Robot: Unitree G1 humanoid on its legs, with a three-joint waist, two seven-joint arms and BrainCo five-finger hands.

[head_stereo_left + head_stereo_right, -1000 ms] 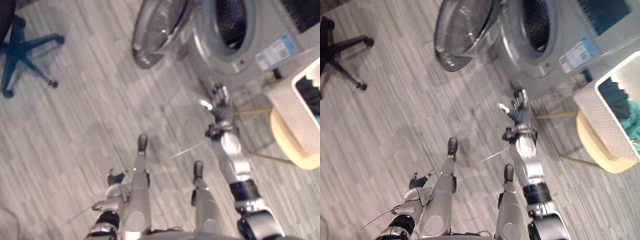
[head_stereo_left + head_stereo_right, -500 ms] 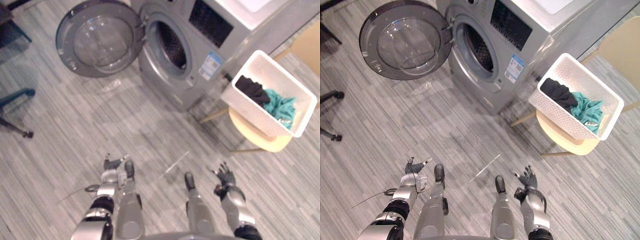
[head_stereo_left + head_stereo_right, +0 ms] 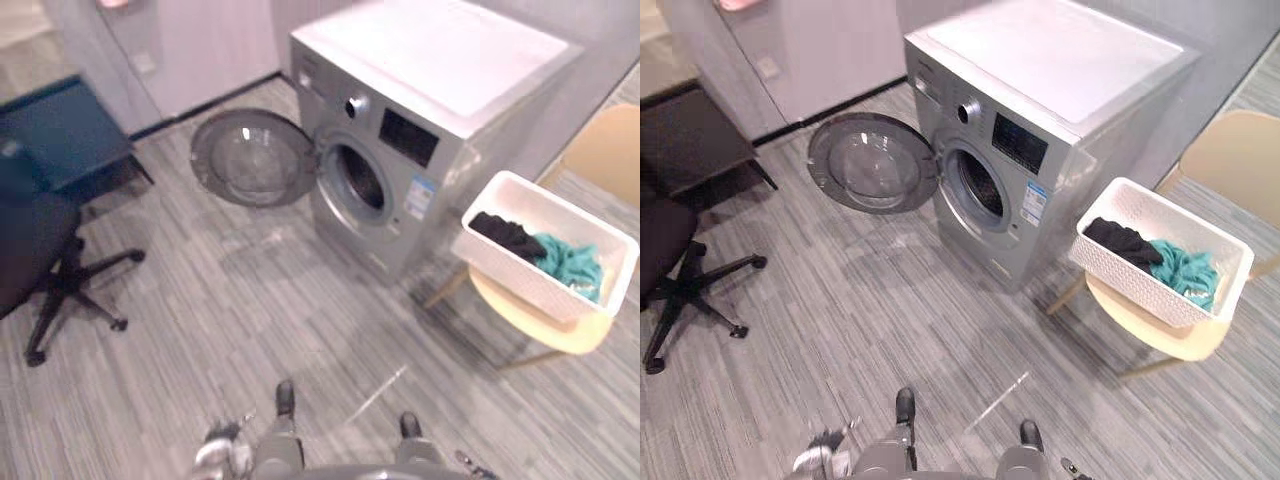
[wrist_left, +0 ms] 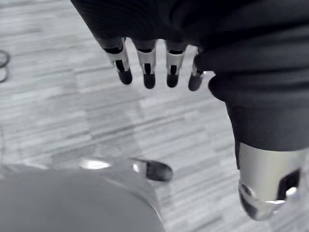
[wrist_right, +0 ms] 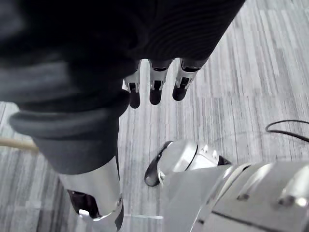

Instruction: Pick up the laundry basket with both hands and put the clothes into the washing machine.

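Observation:
A white laundry basket (image 3: 1112, 272) sits on the seat of a beige chair (image 3: 1160, 338), right of the washing machine. Black cloth (image 3: 1118, 238) and teal cloth (image 3: 1185, 270) lie inside it. The grey washing machine (image 3: 430, 120) stands with its round door (image 3: 250, 158) swung wide to its left and the drum opening (image 3: 358, 180) dark. My left hand (image 4: 147, 65) hangs low over the floor, fingers straight, holding nothing; it also shows at the bottom edge (image 3: 215, 452). My right hand (image 5: 155, 84) hangs the same way, fingers relaxed and bare. Both hands are far from the basket.
A dark office chair (image 3: 50, 265) on a star base stands at the left. Behind it is a dark blue cabinet (image 3: 60, 125). A pale wall (image 3: 820, 50) runs behind the machine. Grey striped floor (image 3: 250, 310) lies between me and the machine.
The camera has swung up, bringing the whole machine and basket into view. My right arm, stretched toward the machine a second ago, has dropped to the bottom edge; both hands hang low.

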